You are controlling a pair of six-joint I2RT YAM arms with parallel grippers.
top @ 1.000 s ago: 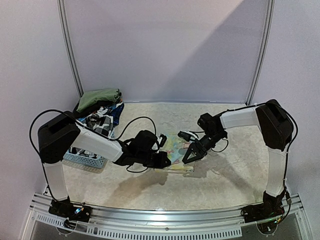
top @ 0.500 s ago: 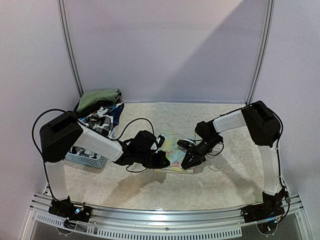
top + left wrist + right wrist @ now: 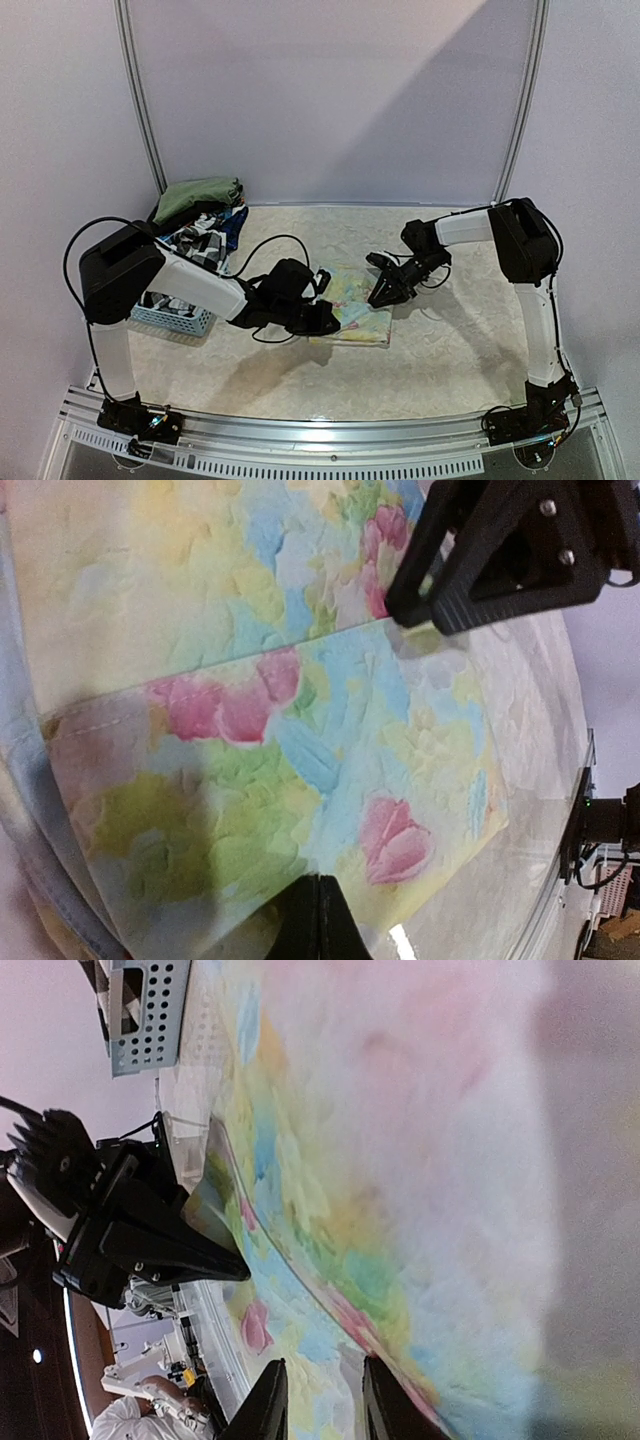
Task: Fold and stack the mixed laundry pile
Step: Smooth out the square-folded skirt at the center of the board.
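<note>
Toward the near middle of the table (image 3: 450,345), the left gripper (image 3: 326,320) is fully closed, its tip pressed down on the near-left edge of the floral cloth (image 3: 360,318). It is probably pinning the cloth so a fold holds; whether it pinches a layer cannot be told. The cloth lies flat, already folded over itself, with a stitched hem running across it. Just beyond, the right gripper (image 3: 385,292) touches the cloth's far-right part with its jaws partly open and nothing visibly clamped, likely smoothing or setting the fold. Farther back on the left, a blue basket (image 3: 170,320) holds the remaining laundry pile (image 3: 205,225): a checked shirt (image 3: 195,248) with an olive-green piece (image 3: 200,195) on top, waiting their turn. No brand, label or writing is readable anywhere.
</note>
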